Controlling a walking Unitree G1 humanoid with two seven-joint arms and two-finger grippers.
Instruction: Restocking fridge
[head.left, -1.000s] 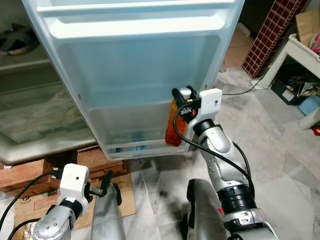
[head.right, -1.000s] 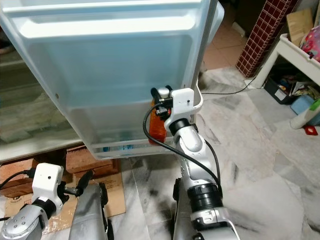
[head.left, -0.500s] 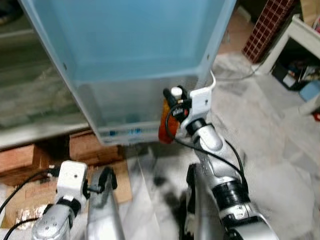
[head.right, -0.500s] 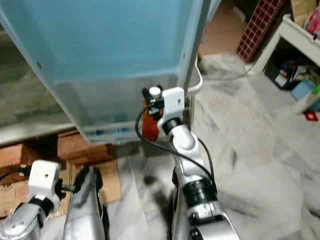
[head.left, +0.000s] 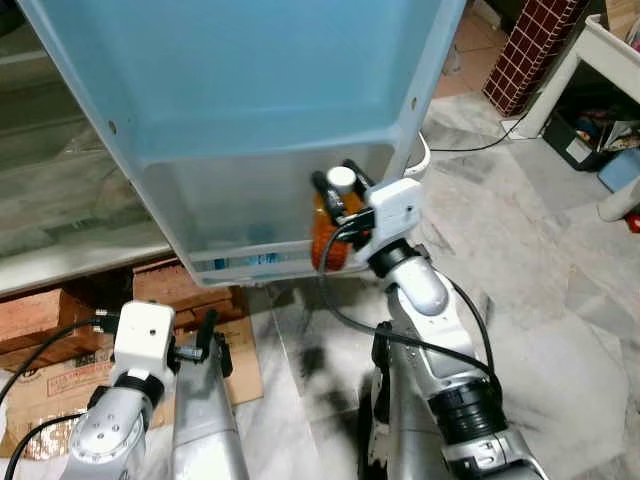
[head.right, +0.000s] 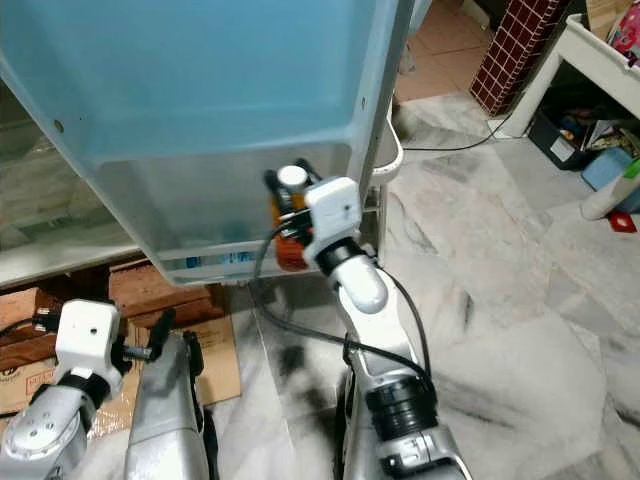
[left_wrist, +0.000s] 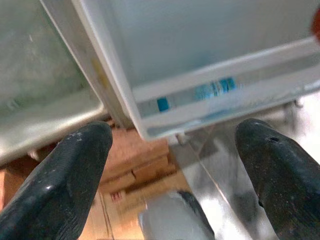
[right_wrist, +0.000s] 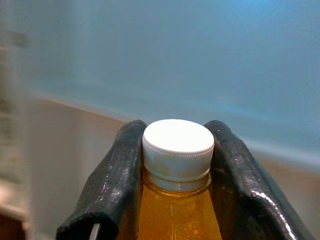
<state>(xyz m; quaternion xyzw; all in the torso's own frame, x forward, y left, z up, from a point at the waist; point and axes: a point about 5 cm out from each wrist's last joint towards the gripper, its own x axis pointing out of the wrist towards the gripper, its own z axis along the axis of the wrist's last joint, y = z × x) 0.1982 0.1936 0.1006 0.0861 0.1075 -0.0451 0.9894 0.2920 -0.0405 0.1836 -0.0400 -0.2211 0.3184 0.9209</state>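
The right end effector (head.left: 338, 192) is gripping an orange bottle (head.left: 328, 235) by its neck, just before the fridge door (head.left: 250, 90) shelf; it is possibly risking bumping the rim

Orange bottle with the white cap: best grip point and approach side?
Grip the neck just under the white cap, one finger on each side, coming in level from the robot's side. The orange bottle stands upright and narrows there, so the cap's lip rests above the fingers. That is how the right gripper holds it now, at the lower bin of the fridge door.
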